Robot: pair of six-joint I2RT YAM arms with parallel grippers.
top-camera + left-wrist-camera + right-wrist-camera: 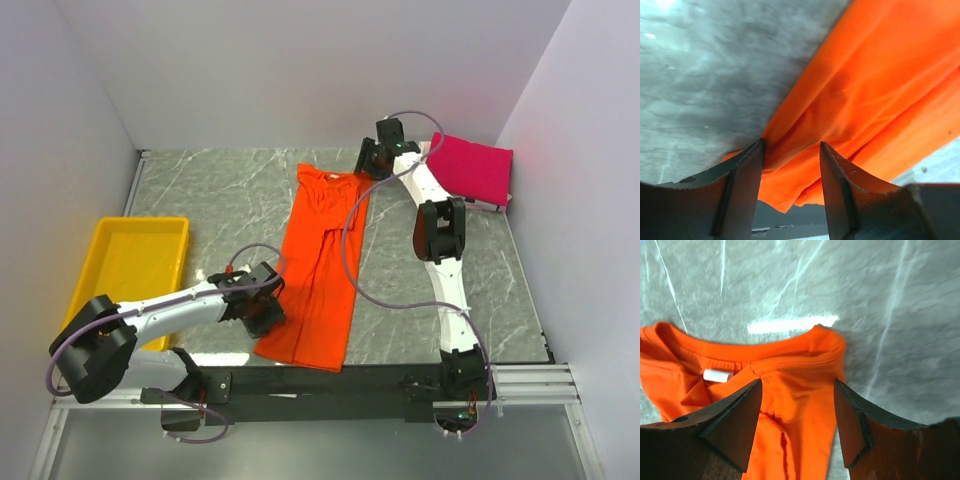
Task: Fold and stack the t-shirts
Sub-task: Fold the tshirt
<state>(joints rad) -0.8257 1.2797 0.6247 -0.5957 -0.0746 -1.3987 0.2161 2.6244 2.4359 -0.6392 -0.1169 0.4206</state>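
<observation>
Tabletop (pixel 220 190) shows bare marble at 9 and 3 o'clock of the orange t-shirt (pixel 322 262), a long strip with its hem at the 6 o'clock edge. Left jaws apart, straddling the hem's 7 o'clock corner. Right jaws apart over the collar at 12. Count: one unfolded shirt, pink t-shirt (pixel 472 167) folded at 2 o'clock; one yellow tray (pixel 135 260) at 9.

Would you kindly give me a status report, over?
Left claw open, astride orange t-shirt hem. Right claw open over its collar. Pink t-shirt folded far right. Nothing in the way.
</observation>
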